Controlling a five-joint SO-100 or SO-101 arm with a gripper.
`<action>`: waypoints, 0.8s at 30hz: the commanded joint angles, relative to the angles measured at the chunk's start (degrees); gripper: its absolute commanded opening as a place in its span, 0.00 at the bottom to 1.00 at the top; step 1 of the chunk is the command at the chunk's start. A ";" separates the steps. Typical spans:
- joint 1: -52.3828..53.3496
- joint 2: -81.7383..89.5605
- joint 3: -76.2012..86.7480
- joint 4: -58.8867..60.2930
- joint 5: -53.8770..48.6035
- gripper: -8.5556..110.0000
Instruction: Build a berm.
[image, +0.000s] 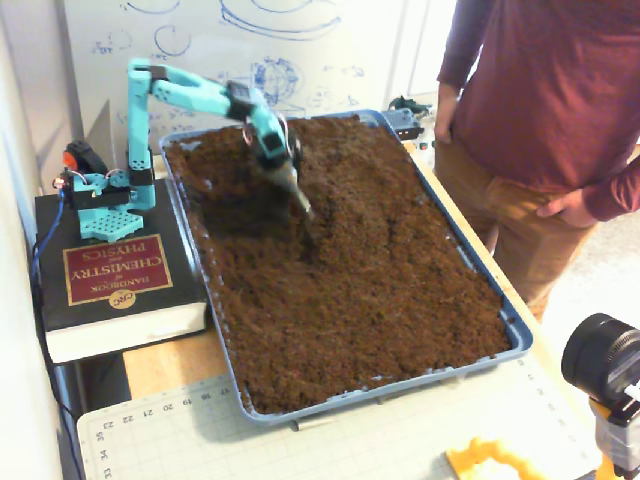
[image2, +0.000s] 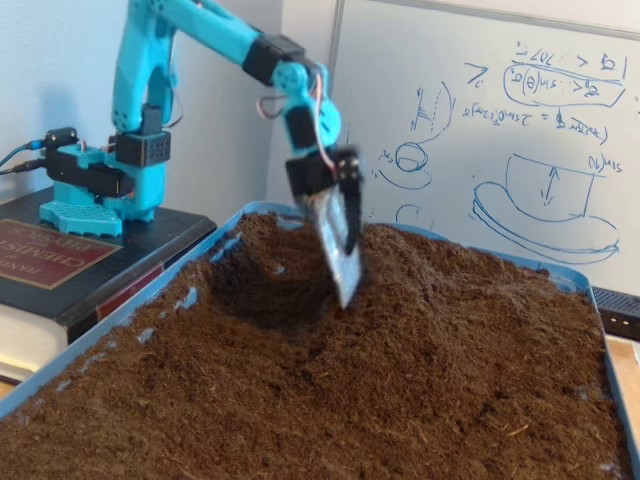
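While the blue arm (image: 190, 92) is reaching out from its base on the thick book (image: 115, 275), the gripper (image2: 342, 262) is hanging tilted over the soil, its flat metal blade pointing down and toward the right in the low side view. The tip is hovering just at or just above the surface; which of the two I cannot tell. The jaws are looking closed or nearly so, with nothing gripped that I can make out, though the blade is hiding the gap, so I cannot tell for certain.

The berm (image: 345, 165) is lying in the far part of the blue tray (image: 515, 335), just right of the gripper in the high view, running roughly along the tray's length. In the low side view it is rising as a rounded hump (image2: 440, 275) beside a dark scooped hollow (image2: 255, 290) on its left.

The step in hand is probably pushing soil out of that hollow up onto the hump's flank. Doing it well is calling for a shallow, steady sweep with the blade's broad face leading, lifting off before the crest so the top is not being flattened, and staying clear of the tray's left wall. A person (image: 545, 100) is standing near the tray's right side, beside the tabletop (image: 165, 365).
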 joint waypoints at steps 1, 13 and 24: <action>-3.08 12.66 -0.44 0.09 6.77 0.07; -6.86 -8.09 -24.61 -13.62 18.46 0.07; -7.12 -43.68 -60.47 -15.91 16.70 0.07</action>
